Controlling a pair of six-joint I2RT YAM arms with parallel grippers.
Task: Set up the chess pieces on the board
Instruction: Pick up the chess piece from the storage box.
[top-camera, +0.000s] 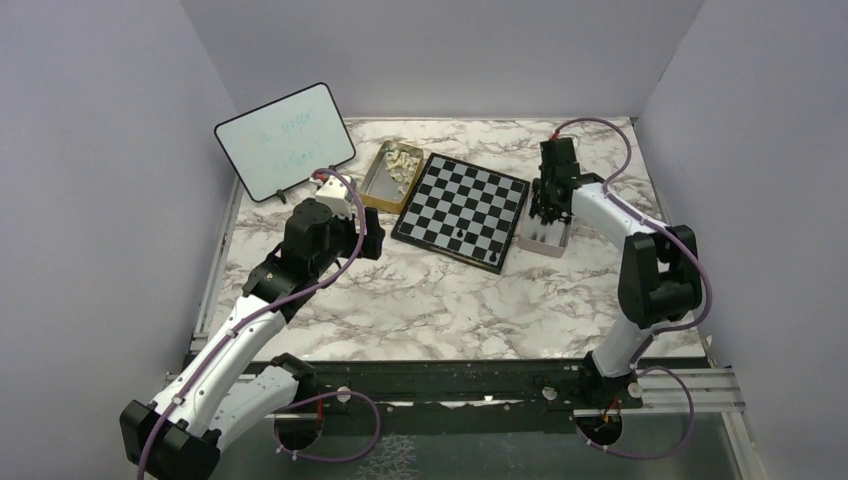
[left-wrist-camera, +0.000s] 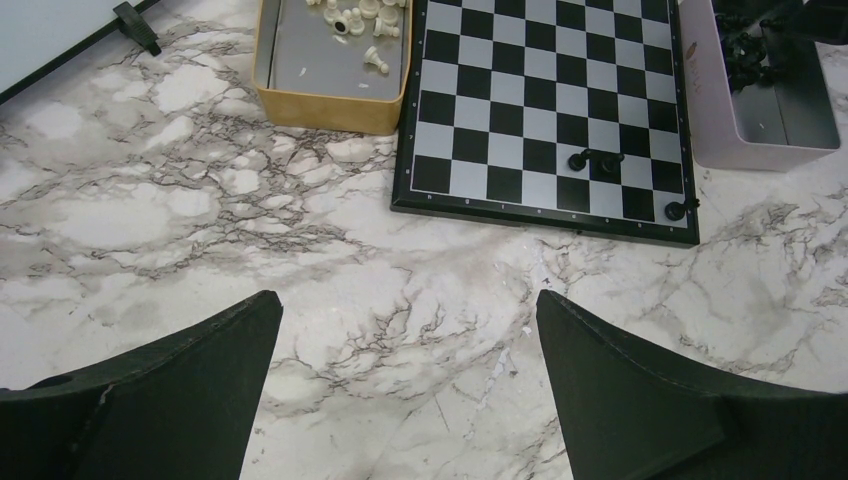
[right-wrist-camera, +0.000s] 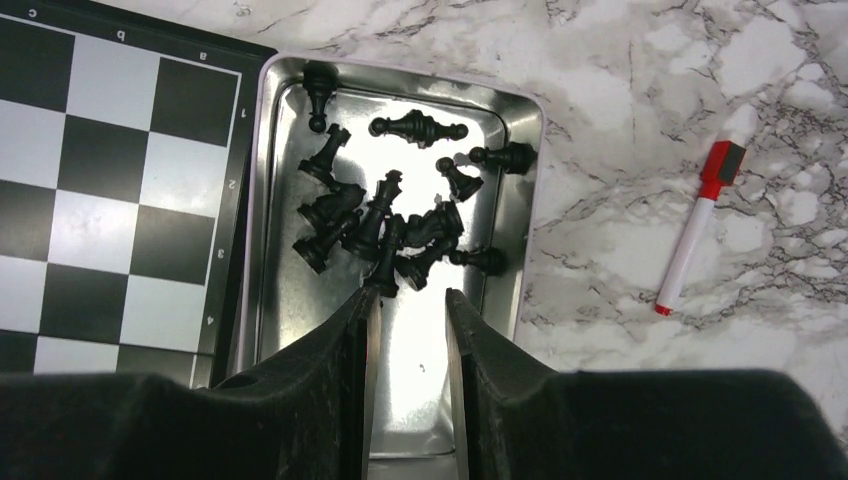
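Observation:
The board (top-camera: 460, 205) lies at the table's back centre, with three black chess pieces (left-wrist-camera: 590, 160) standing near its close edge. Cream chess pieces (left-wrist-camera: 360, 15) lie in a gold tin (left-wrist-camera: 330, 110) left of the board (left-wrist-camera: 550, 100). Right of it, several black chess pieces (right-wrist-camera: 380, 220) lie heaped in a shiny tin (right-wrist-camera: 525, 200). My right gripper (right-wrist-camera: 410, 292) hangs above this tin, open by a narrow gap with nothing between its fingers. Its fingertips touch none of the black pieces. My left gripper (left-wrist-camera: 405, 300) stands wide open over bare marble in front of the board.
A white dry-erase board (top-camera: 285, 140) leans at the back left, left of the gold tin (top-camera: 390, 172). A red-capped marker (right-wrist-camera: 700, 225) lies on the marble right of the shiny tin (top-camera: 548, 238). Grey walls close in the table on three sides.

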